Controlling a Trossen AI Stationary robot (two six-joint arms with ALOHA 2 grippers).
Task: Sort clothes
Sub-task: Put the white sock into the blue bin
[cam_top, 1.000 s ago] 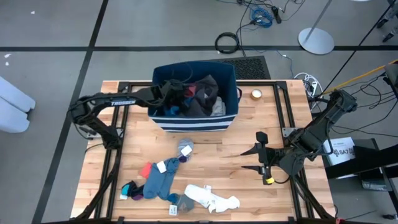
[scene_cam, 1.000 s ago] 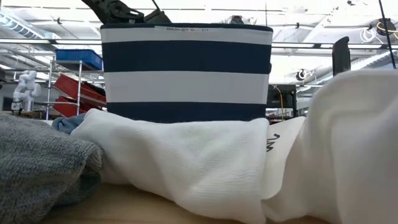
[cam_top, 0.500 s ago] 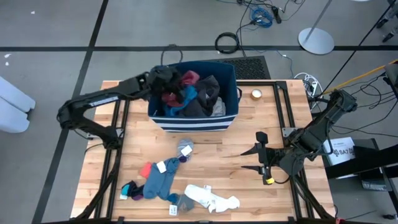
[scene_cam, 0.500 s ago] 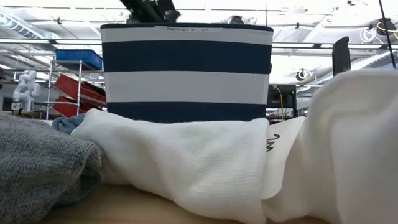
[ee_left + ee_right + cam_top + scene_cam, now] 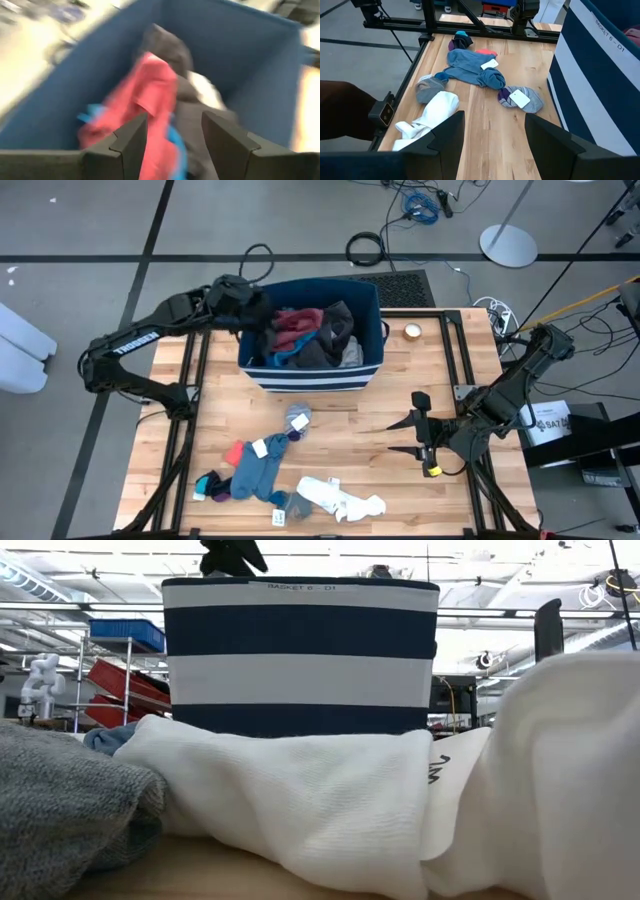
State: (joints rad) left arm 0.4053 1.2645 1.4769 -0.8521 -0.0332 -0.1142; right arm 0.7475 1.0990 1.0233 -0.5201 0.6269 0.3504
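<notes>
The left gripper (image 5: 262, 317) is held over the left rim of the navy and white striped bin (image 5: 312, 376), which stands at the table's (image 5: 450, 500) far edge, near the middle. Its fingers (image 5: 131, 137) are spread apart and nothing is held between them. Inside the bin a red garment (image 5: 291, 326) is seen lying on a bright blue piece (image 5: 296, 347), with a dark grey garment (image 5: 330, 330) beside them and a white piece (image 5: 352, 355) against the right wall.

The right gripper (image 5: 408, 435) is held above the right half of the table, well apart from the bin, with its fingers (image 5: 445, 135) spread and empty.

Toward the near-left part of the table, loose clothes are spread out: a grey sock (image 5: 297, 418) just in front of the bin, a teal sock (image 5: 256, 471), a small red piece (image 5: 236, 451) beside it, and a white sock (image 5: 340, 500) near the table's front edge. White tags are seen on several of them.
</notes>
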